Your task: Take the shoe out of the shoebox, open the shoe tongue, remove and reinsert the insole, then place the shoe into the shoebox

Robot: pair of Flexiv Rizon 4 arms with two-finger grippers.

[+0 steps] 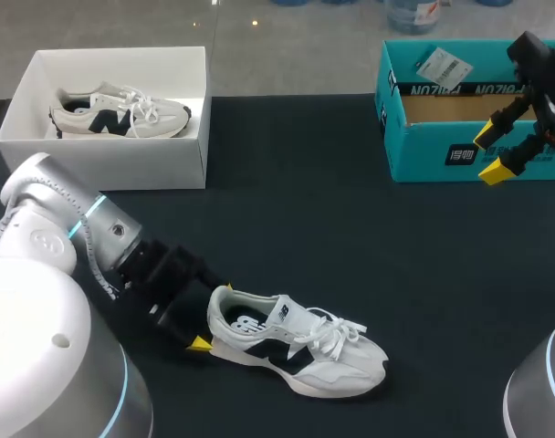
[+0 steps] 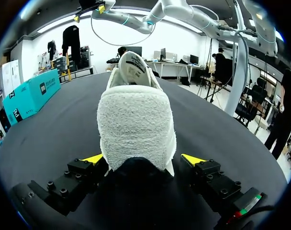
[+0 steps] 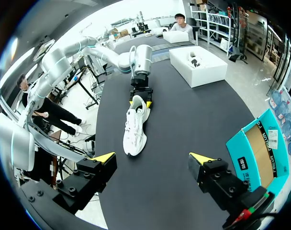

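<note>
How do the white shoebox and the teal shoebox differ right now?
The white shoebox holds a shoe; the teal shoebox shows only bare cardboard inside. The white shoebox stands at the table's far left, the teal shoebox far right, beside the right gripper. Both are open-topped.

The teal shoebox point(image 1: 424, 155), at 2 o'clock on the bench point(image 1: 287, 210), carries dark lettering along its inner flap, a black block mark on its front wall and a printed tag point(image 1: 439, 66) on its rim. The shoe point(image 1: 296, 342) at 6 o'clock bears a side logo and insole print, as does the second shoe point(image 1: 118, 114) at 10 o'clock. Not all of these read clearly.
</note>
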